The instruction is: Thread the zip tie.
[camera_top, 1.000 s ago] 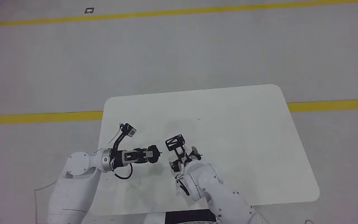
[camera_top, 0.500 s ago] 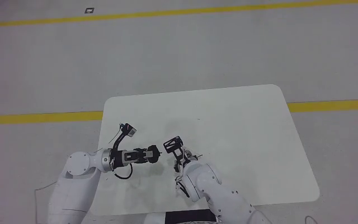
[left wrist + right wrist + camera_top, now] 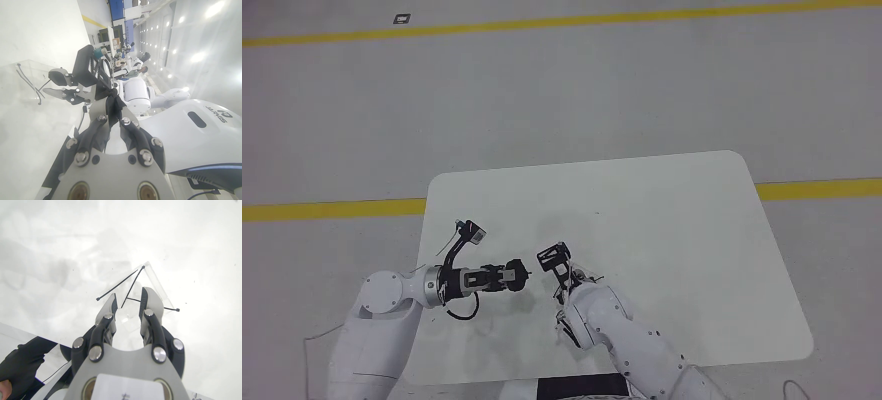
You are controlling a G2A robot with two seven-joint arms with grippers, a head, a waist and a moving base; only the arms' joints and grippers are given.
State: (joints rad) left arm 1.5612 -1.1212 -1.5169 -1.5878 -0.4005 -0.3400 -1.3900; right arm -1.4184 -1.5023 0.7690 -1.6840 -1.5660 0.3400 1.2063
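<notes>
Worktop (image 3: 692, 220): white with rounded corners, on a grey floor with yellow lines.
Left end effector (image 3: 113, 100): clamped tight on a black strip (image 3: 113, 111), pointing at the other arm.
Hard to make out: whether that strip is a zip tie.
Right end effector (image 3: 128, 300): fingers apart, holding nothing.
Zip ties (image 3: 117, 284): three lie crossed in a clear tray (image 3: 157, 283) below it, one partly hidden behind a finger.
Change: right wrist has shifted slightly; left arm has kept its place.
</notes>
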